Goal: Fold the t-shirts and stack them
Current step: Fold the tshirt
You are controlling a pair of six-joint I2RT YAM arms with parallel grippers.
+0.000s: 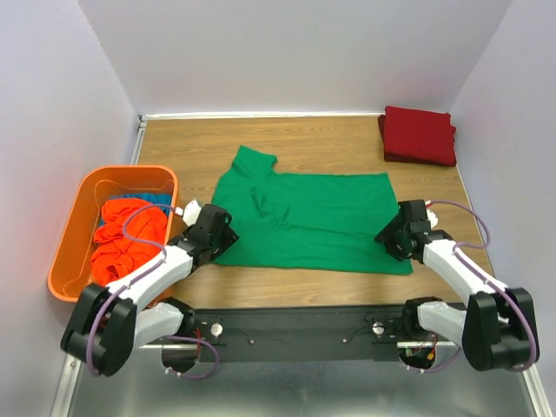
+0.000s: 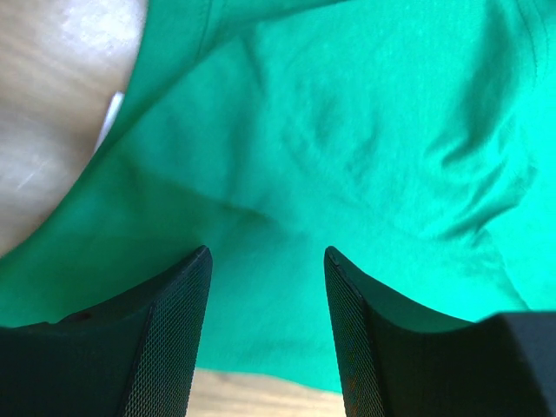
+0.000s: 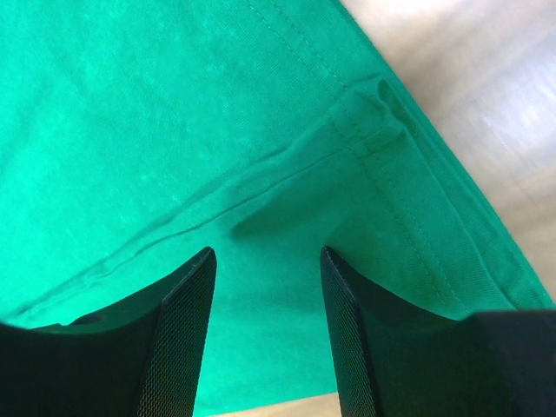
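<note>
A bright green cotton short-sleeved t-shirt [image 1: 304, 217] lies spread out on the middle of the brown wooden table [image 1: 330, 139]. Its neck end points to the left and its hem to the right, and one sleeve sticks out toward the far side. The cloth has some soft wrinkles.

The left gripper [image 1: 228, 233] is low over the near left part of this shirt, close to the collar. In the left wrist view its two black fingers [image 2: 174, 339] stand apart, and only green cloth shows between them, so it is open and grips nothing. A small white label [image 2: 109, 117] shows at the edge of the collar.

The right gripper [image 1: 388, 236] is over the near right corner of the shirt, at the hem. Its black fingers [image 3: 178, 339] are also apart above the stitched hem, holding nothing.

A folded dark red t-shirt [image 1: 420, 135] rests in the far right corner of the table, well apart from the green one. On the left stands an orange plastic bin [image 1: 78, 204], with crumpled orange-red shirts [image 1: 126, 239] inside it and a piece of blue cloth [image 1: 159, 200] at its far side.
</note>
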